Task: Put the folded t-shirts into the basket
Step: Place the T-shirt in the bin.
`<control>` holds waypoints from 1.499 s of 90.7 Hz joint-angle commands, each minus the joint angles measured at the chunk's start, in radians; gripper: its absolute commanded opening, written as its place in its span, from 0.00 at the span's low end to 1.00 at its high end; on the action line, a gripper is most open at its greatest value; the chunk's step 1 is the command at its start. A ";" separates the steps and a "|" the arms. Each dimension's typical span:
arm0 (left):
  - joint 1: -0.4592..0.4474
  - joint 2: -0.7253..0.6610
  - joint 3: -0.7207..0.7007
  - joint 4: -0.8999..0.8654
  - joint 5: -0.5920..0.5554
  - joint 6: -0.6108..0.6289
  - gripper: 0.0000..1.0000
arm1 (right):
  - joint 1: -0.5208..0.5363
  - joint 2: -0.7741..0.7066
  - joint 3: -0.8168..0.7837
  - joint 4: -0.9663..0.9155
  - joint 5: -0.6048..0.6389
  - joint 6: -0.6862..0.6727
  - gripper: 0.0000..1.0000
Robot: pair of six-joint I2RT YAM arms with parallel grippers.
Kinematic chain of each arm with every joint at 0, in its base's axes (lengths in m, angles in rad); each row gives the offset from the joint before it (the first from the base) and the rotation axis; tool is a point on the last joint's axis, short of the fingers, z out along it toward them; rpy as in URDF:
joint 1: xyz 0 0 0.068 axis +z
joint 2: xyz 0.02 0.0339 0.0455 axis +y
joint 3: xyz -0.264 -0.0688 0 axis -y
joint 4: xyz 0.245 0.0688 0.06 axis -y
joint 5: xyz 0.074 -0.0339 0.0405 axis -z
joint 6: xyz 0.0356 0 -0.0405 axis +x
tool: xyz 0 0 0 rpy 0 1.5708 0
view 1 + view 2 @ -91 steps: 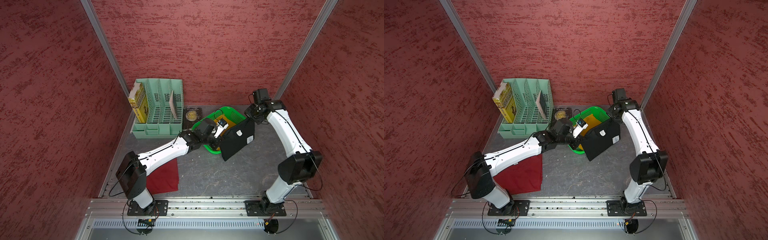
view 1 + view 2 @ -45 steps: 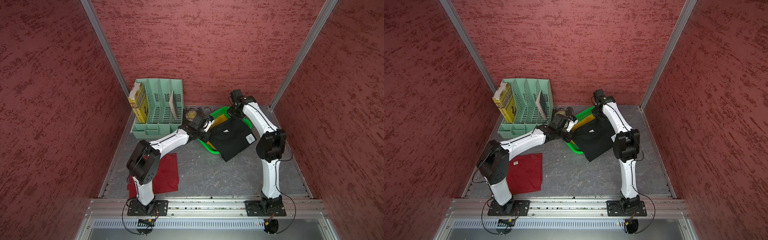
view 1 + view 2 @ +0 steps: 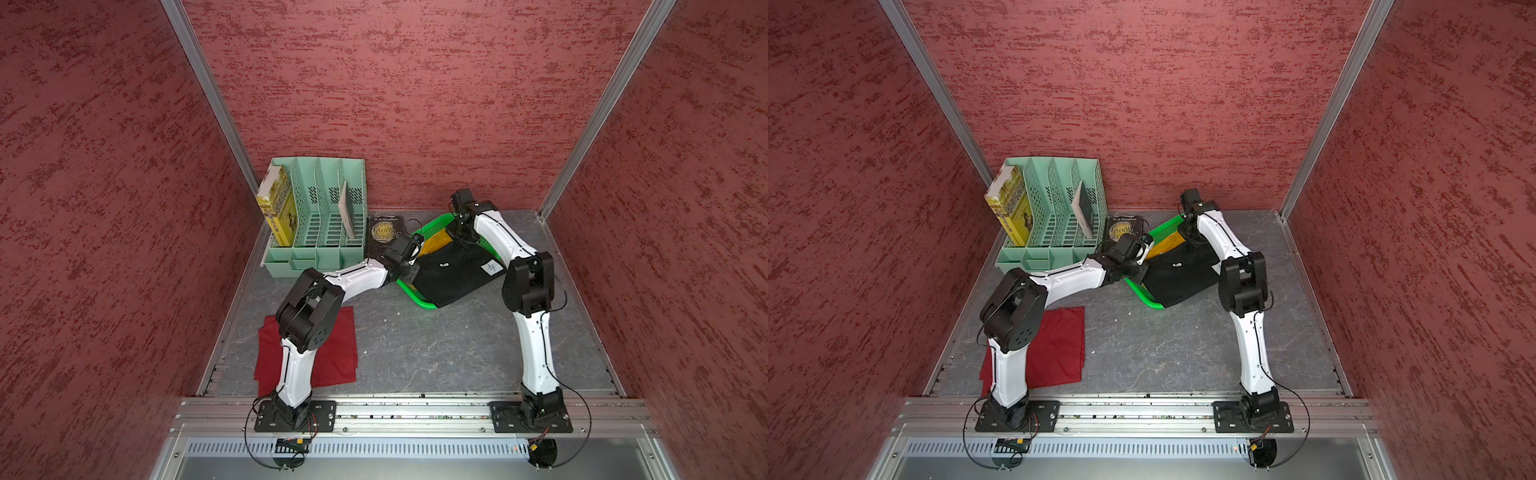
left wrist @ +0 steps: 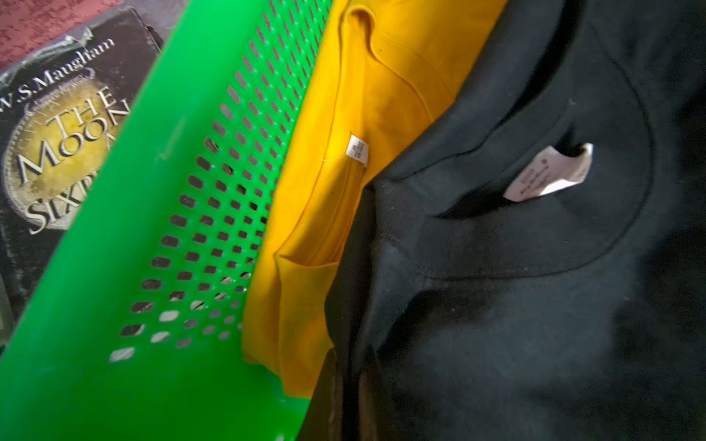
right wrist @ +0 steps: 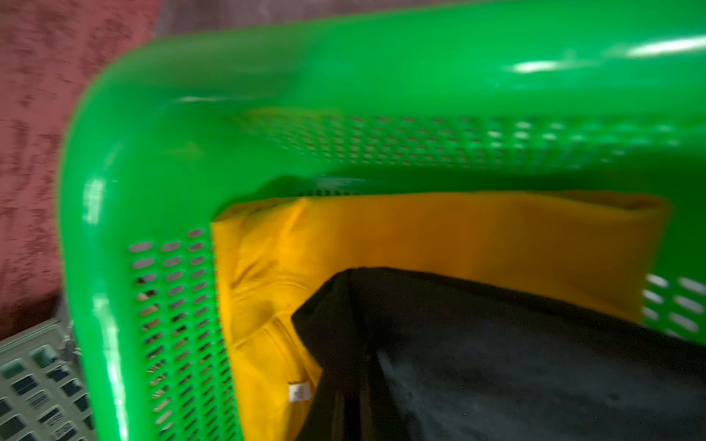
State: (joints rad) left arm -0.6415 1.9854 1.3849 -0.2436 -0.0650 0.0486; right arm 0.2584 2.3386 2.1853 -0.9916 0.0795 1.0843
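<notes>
Only the top views show the dark red t-shirt [image 3: 336, 353], flat on the desk [image 3: 415, 345] well in front of the left pincer [image 3: 409, 270]. The left wrist view shows small white neck labels up close. The mustard t-shirt [image 4: 344, 191] lies in the green mesh basket [image 4: 114, 305], with the black t-shirt [image 4: 535, 267] draped over it. Left and right pincer [image 3: 461, 239] are both closed, each pinching the black cloth's edge.

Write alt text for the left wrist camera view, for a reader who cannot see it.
Close up, a black t-shirt lies partly over a yellow t-shirt that sits in a bright green basket with perforated walls. Outside the basket lies a dark book with the words The Moon readable on its cover.
</notes>
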 commanded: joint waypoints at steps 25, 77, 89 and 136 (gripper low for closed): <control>0.031 -0.056 -0.064 0.084 0.032 -0.037 0.00 | 0.011 -0.059 -0.094 0.285 -0.037 -0.028 0.00; -0.003 -0.233 -0.110 0.132 -0.019 -0.008 0.53 | 0.011 -0.209 -0.099 0.281 -0.091 -0.135 0.58; -0.041 -0.381 -0.180 0.144 -0.024 -0.026 0.55 | 0.033 -0.331 -0.173 0.288 -0.067 -0.311 0.66; 0.398 -1.044 -0.822 0.116 -0.087 -0.661 1.00 | 0.298 -0.876 -1.000 0.606 -0.625 -0.548 0.68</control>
State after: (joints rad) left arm -0.2932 1.0554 0.6239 -0.1146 -0.1089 -0.5064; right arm 0.4732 1.5051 1.3060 -0.4896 -0.3676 0.5587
